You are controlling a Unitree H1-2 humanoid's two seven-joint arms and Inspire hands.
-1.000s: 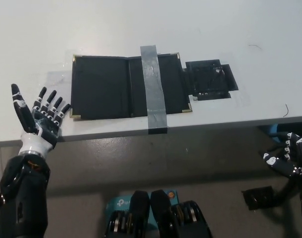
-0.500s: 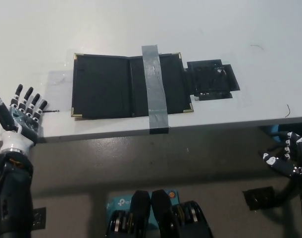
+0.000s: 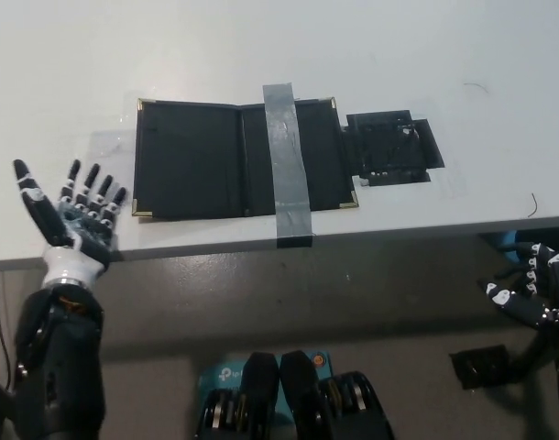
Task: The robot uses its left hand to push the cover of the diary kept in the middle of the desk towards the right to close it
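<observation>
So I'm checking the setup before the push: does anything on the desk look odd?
Yes. A grey tape strip runs across the open diary and down over the desk edge, pinning its right half. Black tape patches sit just right of it. Left hand open beside it.

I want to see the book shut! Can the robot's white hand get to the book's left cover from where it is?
Probably yes. The open left hand sits just left of the diary, with only bare desk between them. The tape strip lies farther right.

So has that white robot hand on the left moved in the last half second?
Yes. The left hand moved right, toward the open black diary.
</observation>
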